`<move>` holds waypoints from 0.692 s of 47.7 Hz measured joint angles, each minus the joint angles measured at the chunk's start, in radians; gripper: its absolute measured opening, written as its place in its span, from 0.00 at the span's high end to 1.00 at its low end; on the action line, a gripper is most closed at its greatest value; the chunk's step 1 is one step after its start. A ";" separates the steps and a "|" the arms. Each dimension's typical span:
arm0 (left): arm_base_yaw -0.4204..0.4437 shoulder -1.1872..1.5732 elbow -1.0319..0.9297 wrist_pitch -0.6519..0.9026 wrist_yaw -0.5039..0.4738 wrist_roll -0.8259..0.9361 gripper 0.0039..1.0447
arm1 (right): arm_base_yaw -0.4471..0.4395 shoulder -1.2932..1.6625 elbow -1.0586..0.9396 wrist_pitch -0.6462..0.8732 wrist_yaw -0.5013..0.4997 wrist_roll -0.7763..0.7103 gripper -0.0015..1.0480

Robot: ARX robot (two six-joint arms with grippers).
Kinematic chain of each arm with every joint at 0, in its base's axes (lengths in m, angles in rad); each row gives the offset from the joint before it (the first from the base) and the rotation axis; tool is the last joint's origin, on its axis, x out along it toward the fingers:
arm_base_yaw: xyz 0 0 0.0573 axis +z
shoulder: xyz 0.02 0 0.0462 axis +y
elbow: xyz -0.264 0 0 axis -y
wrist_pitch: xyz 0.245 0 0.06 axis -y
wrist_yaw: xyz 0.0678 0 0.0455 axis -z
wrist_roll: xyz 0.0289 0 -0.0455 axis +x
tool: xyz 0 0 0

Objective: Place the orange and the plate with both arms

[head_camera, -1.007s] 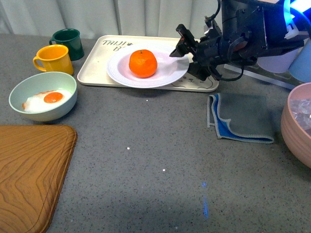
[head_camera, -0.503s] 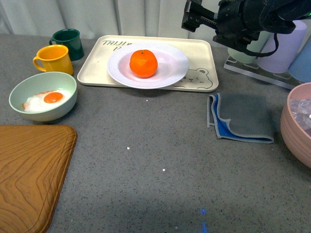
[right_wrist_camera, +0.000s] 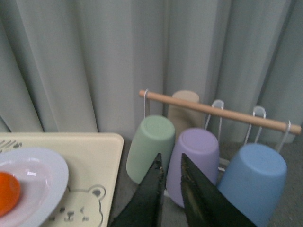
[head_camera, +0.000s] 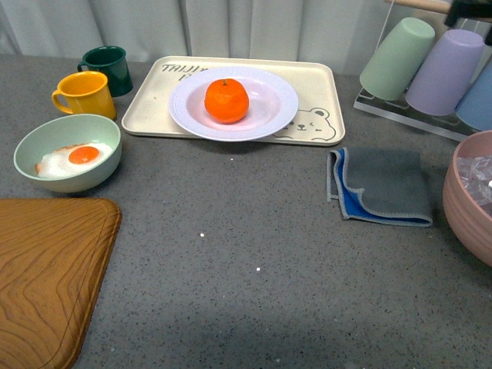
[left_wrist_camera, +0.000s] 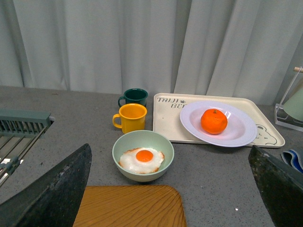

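Observation:
The orange (head_camera: 226, 100) lies in the middle of the white ridged plate (head_camera: 275, 108), which rests on the cream bear tray (head_camera: 317, 83) at the back of the table. The left wrist view has the orange (left_wrist_camera: 214, 121) and plate (left_wrist_camera: 239, 135) far ahead to one side. My left gripper (left_wrist_camera: 169, 156) is open and empty, its fingers (left_wrist_camera: 52, 189) spread wide above the table's near part. My right gripper (right_wrist_camera: 170, 158) is shut on nothing, held high in front of the hanging cups, away from the plate (right_wrist_camera: 40, 172) and orange (right_wrist_camera: 6, 194). Only a dark bit of the right arm (head_camera: 470, 9) reaches the front view.
A pale green bowl (head_camera: 31, 142) with a fried egg, a yellow mug (head_camera: 84, 92) and a dark green mug (head_camera: 108, 65) stand at the left. A wooden board (head_camera: 46, 269) fills the near left. A grey cloth (head_camera: 384, 184), a pink bowl (head_camera: 465, 204) and a cup rack (head_camera: 438, 65) are at the right.
My right gripper has left the plate's right rim and risen up and to the right, almost out of the front view. The plate and orange stay on the tray.

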 joint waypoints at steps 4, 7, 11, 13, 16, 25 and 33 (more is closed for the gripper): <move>0.000 0.000 0.000 0.000 0.000 0.000 0.06 | -0.011 -0.052 -0.085 0.010 -0.019 -0.004 0.99; 0.000 0.000 0.000 0.000 0.000 0.000 0.06 | -0.018 -0.104 -0.150 0.016 -0.031 -0.007 0.99; 0.000 0.000 0.000 0.000 0.000 0.000 0.06 | -0.033 -0.195 -0.241 0.021 -0.048 -0.008 0.99; 0.000 0.000 0.000 0.000 0.000 0.000 0.06 | -0.040 -0.239 -0.269 -0.002 -0.053 -0.008 0.99; 0.000 0.000 0.000 0.000 0.000 0.000 0.06 | -0.050 -0.299 -0.300 -0.042 -0.059 -0.008 0.99; 0.000 0.000 0.000 0.000 0.000 0.000 0.06 | -0.071 -0.449 -0.395 -0.072 -0.078 -0.008 0.99; 0.000 0.000 0.000 0.000 0.000 0.000 0.06 | -0.113 -0.557 -0.468 -0.119 -0.144 -0.008 0.99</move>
